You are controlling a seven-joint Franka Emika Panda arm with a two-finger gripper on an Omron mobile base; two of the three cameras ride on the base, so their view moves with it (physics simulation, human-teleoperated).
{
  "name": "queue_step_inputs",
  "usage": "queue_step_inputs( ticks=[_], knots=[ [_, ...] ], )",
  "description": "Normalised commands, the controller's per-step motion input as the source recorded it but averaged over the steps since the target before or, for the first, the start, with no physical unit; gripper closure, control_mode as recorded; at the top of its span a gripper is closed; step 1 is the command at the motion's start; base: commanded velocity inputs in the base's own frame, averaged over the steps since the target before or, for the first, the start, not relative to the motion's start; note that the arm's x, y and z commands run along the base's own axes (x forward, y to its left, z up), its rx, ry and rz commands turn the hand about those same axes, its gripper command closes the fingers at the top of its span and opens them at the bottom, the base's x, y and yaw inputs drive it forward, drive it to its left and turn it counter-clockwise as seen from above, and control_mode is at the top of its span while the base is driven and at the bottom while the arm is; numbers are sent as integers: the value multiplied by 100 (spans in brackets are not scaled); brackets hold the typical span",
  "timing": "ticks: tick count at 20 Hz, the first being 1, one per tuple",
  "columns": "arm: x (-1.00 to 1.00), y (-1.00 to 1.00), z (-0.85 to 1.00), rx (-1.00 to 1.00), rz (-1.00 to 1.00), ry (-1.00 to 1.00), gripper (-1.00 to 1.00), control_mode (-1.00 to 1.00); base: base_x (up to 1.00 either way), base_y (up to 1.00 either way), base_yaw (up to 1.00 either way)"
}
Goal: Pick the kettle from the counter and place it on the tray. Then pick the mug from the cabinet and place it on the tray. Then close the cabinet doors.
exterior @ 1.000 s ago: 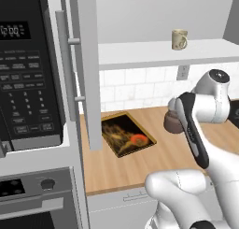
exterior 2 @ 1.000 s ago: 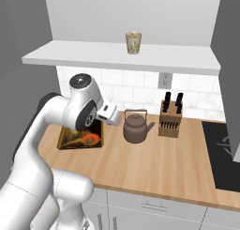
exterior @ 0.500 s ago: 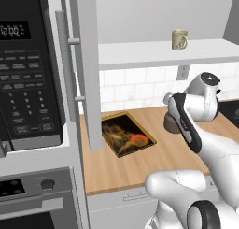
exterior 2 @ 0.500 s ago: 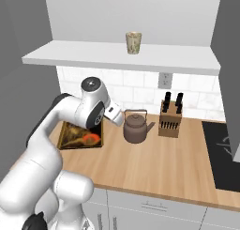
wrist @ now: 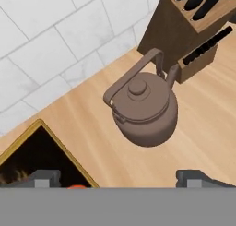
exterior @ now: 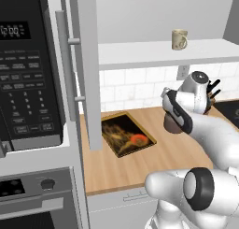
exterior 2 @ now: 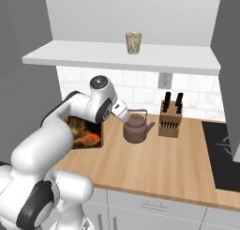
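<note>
From the hand view I see the kettle upright on the wooden surface, its arched handle raised over the lid knob. The knife block is just beside it, and a corner of the tray lies near on its other side. The hand is spread wide, with one fingertip at each side of that view and nothing between them; it hangs above the kettle, apart from it. In the right base view the kettle sits between the tray and the knife block, near the tiled wall. The mug stands on the cabinet shelf above. In the left base view one cabinet door stands open.
</note>
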Motion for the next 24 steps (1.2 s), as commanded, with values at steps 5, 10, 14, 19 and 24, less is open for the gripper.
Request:
queue_step_inputs(
  ticks=[5, 10, 14, 19, 24],
  knots=[
    [48, -25, -15, 0, -3, 1, -100, -100, 0, 0, 0],
    [33, -21, -25, 0, 0, -1, -100, -100, 0, 0, 0],
    [40, -20, -10, 0, 0, 0, -100, -100, 0, 0, 0],
    [30, -15, -10, 0, 0, 2, -100, -100, 0, 0, 0],
    [30, -10, -15, 0, -1, 0, -100, -100, 0, 0, 0]
  ],
)
